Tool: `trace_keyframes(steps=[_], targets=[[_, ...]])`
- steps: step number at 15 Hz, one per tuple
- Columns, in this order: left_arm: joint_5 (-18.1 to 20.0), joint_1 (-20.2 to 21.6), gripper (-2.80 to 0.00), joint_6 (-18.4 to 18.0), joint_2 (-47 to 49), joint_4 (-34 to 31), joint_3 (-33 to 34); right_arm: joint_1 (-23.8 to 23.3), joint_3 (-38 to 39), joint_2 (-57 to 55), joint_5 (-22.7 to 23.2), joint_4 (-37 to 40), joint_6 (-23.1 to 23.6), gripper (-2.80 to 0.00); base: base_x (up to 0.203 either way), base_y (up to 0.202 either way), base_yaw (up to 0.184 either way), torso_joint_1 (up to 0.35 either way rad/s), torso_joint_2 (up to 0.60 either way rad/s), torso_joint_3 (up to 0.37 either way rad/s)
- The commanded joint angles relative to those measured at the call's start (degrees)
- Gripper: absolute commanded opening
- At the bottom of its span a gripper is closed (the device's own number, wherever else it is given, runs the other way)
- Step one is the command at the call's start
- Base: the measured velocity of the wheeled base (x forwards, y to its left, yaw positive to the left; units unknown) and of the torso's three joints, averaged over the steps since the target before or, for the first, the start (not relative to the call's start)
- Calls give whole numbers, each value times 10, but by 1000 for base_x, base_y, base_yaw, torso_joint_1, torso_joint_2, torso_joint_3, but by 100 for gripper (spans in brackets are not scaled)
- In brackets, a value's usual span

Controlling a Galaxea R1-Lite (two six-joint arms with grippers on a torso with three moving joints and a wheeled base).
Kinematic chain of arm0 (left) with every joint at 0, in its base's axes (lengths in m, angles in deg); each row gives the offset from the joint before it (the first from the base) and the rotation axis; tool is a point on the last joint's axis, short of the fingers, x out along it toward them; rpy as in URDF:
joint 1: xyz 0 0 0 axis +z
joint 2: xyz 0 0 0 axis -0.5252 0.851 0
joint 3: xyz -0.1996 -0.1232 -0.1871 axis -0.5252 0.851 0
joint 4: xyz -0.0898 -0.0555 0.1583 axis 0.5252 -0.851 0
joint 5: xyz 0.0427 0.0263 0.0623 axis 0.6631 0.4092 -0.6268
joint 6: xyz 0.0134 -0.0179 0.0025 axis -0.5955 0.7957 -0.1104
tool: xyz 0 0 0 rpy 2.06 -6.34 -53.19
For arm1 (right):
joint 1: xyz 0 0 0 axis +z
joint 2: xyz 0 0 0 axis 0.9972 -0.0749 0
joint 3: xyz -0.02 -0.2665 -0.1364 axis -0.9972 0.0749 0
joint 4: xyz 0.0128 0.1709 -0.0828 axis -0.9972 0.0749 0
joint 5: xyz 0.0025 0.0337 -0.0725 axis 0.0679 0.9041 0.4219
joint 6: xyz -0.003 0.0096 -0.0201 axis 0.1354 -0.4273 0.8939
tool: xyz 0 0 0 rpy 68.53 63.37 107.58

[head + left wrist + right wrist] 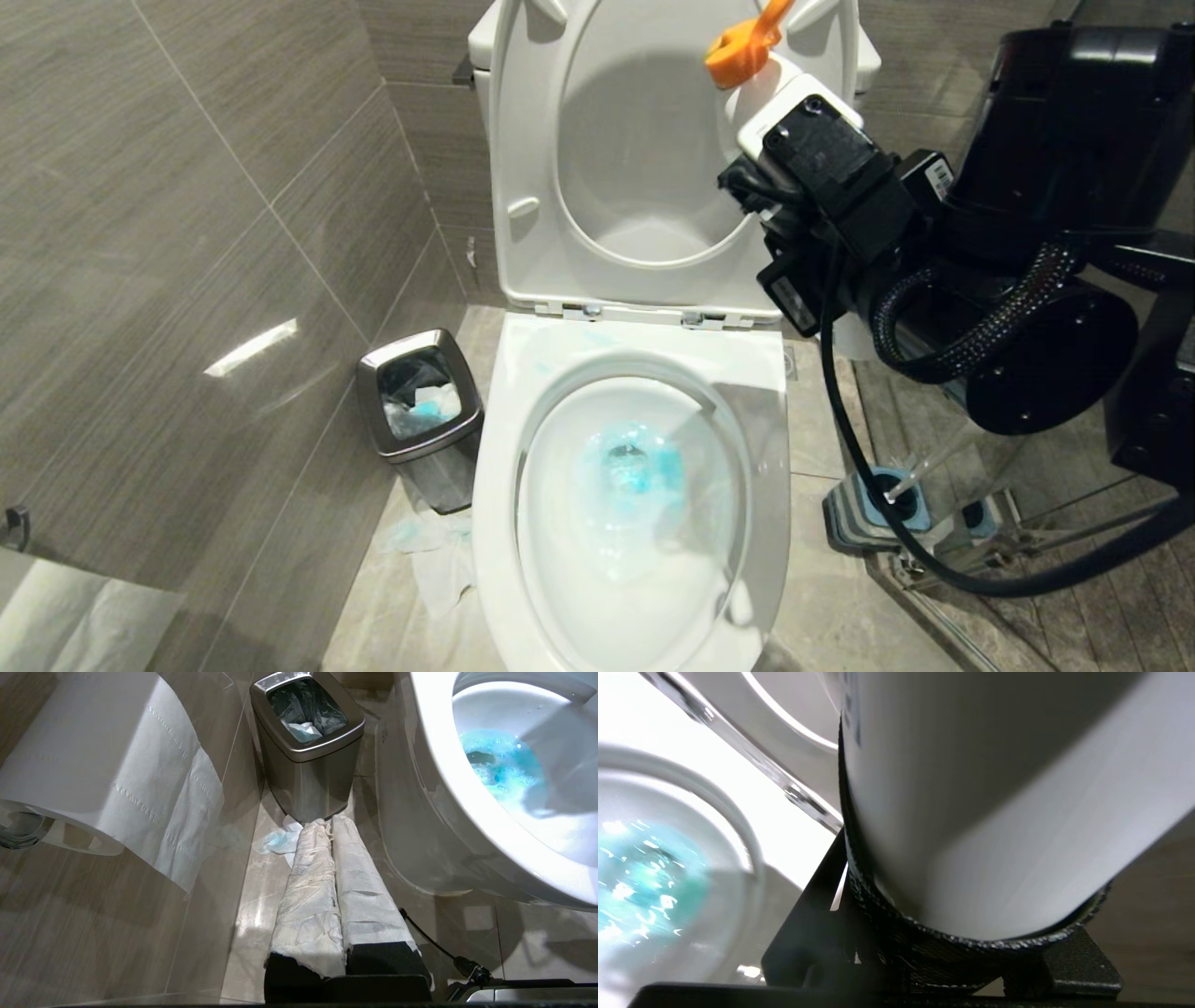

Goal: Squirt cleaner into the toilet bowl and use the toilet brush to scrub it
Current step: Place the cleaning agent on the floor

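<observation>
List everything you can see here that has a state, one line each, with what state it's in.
Toilet lid and seat: both raised.
Toilet bowl: water tinted blue with cleaner.
White bottle: held in the right gripper, orange nozzle pointing up.
Toilet brush: standing in its holder.
Waste bin: open, lined, paper inside.
Left gripper: jaws shut, paper-wrapped, empty.
Toilet roll: a sheet hanging loose.

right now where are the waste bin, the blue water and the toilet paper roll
waste bin [425, 448]: head view, steel front wall
blue water [635, 467]: head view, pool centre
toilet paper roll [93, 760]: left wrist view, outer wrap
</observation>
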Motion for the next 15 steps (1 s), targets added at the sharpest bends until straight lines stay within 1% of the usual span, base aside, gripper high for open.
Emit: trace_keyframes(steps=[1,3,6,8,9,13,15], targets=[[0,0,-280,0,1,0,0,0,-1,0,8,-3,-83,-280,0,0,0,0,0,0],[0,0,-280,0,1,0,0,0,0,3,13,-2,-156,-280,0,0,0,0,0,0],[0,0,-280,0,1,0,0,-3,1,19,23,-1,-217,-280,0,0,0,0,0,0],[0,0,-280,0,1,0,0,-24,7,36,27,1,-231,-280,0,0,0,0,0,0],[0,0,-280,0,1,0,0,-43,19,50,39,2,-233,-280,0,0,0,0,0,0],[0,0,-280,-1,1,0,-1,-116,115,122,108,2,-242,-280,0,0,0,0,0,0],[0,0,-280,0,1,0,0,-165,149,145,146,2,-262,-280,0,0,0,0,0,0]])
